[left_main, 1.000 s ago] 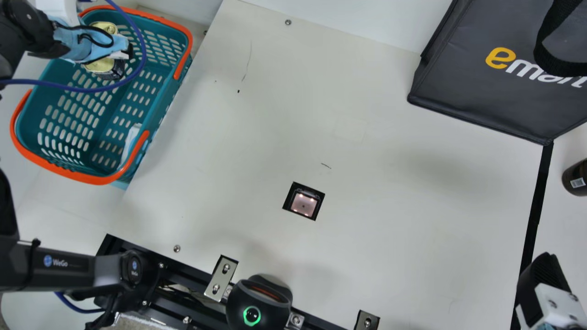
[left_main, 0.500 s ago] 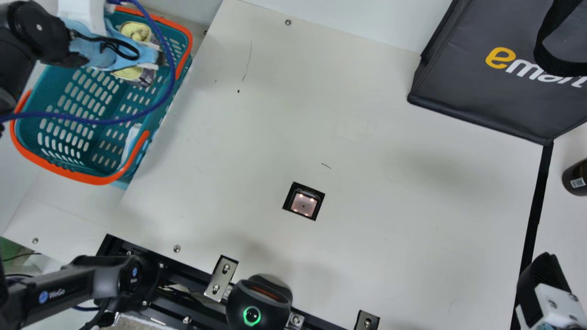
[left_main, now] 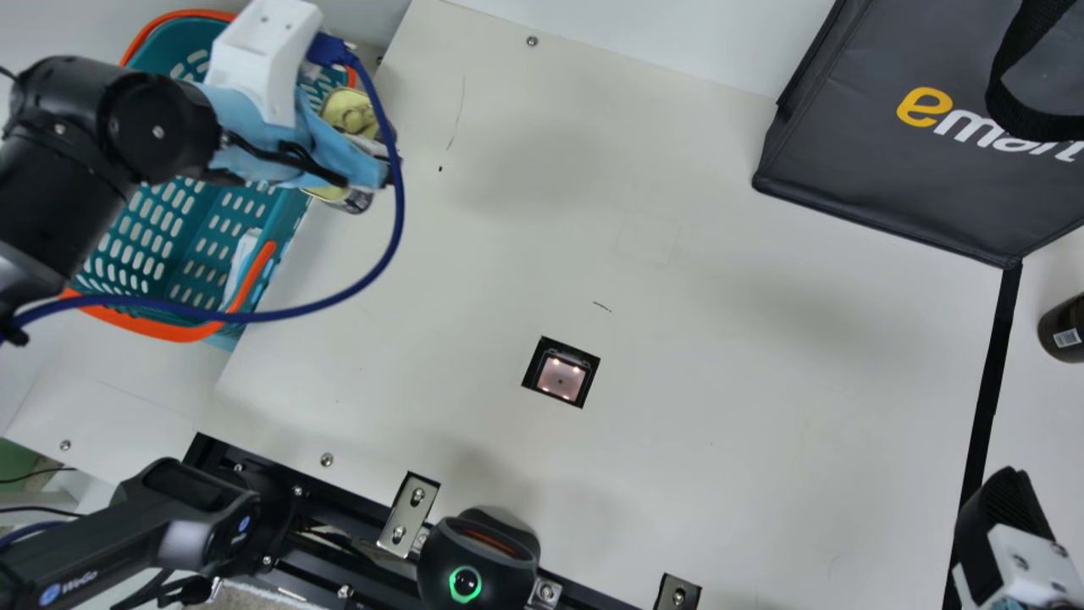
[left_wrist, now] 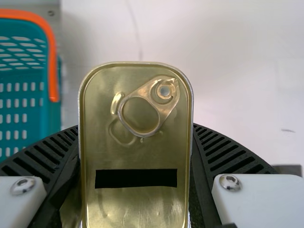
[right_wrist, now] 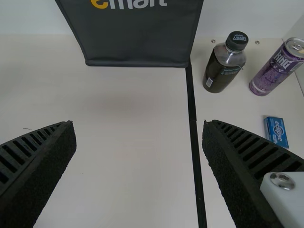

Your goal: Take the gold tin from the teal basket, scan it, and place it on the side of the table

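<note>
My left gripper (left_main: 373,169) is over the table-side rim of the teal basket (left_main: 182,220) in the main view, shut on the gold tin (left_main: 349,112). In the left wrist view the gold tin (left_wrist: 142,156), its ring-pull lid facing the camera, is squeezed between both ribbed fingers of the left gripper (left_wrist: 136,166). The scanner window (left_main: 561,377) glows in the tabletop, well away from the tin. At the main view's lower right is my right gripper (left_main: 999,508); the right wrist view has the right gripper (right_wrist: 139,142) wide open, nothing between its fingers.
A dark bag (left_main: 898,144) stands at the back right. Beyond the black tape line (right_wrist: 194,128) are a dark bottle (right_wrist: 225,61), a purple can (right_wrist: 278,66) and a small blue box (right_wrist: 276,131). A black scanner device (left_main: 478,559) sits at the front edge.
My left gripper has carried the gold tin from over the basket's interior toward the right, to the table side. The right gripper has stayed still.
</note>
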{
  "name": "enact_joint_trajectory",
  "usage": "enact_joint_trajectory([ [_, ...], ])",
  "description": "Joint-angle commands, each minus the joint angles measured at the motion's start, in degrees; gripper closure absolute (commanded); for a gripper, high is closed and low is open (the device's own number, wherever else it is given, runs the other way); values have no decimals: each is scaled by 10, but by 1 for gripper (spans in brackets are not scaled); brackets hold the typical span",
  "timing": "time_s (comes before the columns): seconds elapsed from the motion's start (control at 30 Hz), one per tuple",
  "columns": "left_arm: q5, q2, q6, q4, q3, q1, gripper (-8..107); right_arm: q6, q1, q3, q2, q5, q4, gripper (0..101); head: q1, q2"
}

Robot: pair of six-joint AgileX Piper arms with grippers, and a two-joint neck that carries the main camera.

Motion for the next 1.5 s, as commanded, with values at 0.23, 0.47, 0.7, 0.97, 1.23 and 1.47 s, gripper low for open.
enact_joint_trajectory([
  [0.23, 17, -16, -114, 37, 3, -147, 107, 0, 0, 0, 0, 0, 0, 6, -17, 2],
  [0.47, 27, -20, -210, 62, 13, -221, 107, 0, 0, 0, 0, 0, 0, 6, -17, 2],
  [0.7, 24, -21, -307, 80, 35, -280, 107, 0, 0, 0, 0, 0, 0, 6, -17, 2],
  [0.97, 10, -22, -403, 94, 66, -333, 107, 0, 0, 0, 0, 0, 0, 6, -17, 2],
  [1.23, -13, -22, -484, 107, 100, -379, 107, 0, 0, 0, 0, 0, 0, 6, -17, 2],
  [1.47, -32, -17, -555, 121, 124, -423, 107, 0, 0, 0, 0, 0, 0, 6, -17, 2],
])
